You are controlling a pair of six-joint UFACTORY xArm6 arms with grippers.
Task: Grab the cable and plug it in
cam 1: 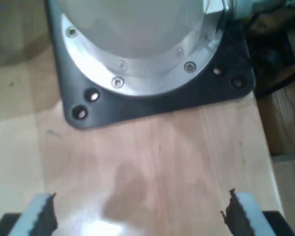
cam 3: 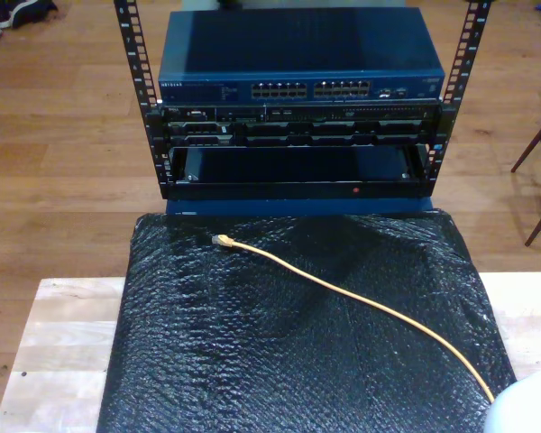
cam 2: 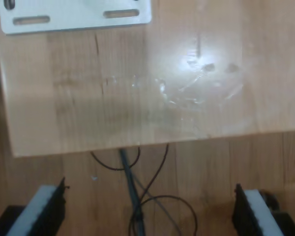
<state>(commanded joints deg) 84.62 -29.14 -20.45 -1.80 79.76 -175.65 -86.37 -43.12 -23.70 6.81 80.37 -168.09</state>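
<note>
Both my first hand [cam 1: 137, 216] and second hand [cam 2: 150, 209] are hovering apart, holding nothing. The cable [cam 3: 343, 290] is lying across the black mat [cam 3: 207, 361], plug [cam 3: 222, 241] pointing toward the switch [cam 3: 298, 63], presumably for reach.

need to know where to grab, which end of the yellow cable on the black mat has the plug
The end nearest the rack: the long thin yellow-orange cable finishes in a small pale clear plug there; its other end runs off the exterior view's lower right.
</note>
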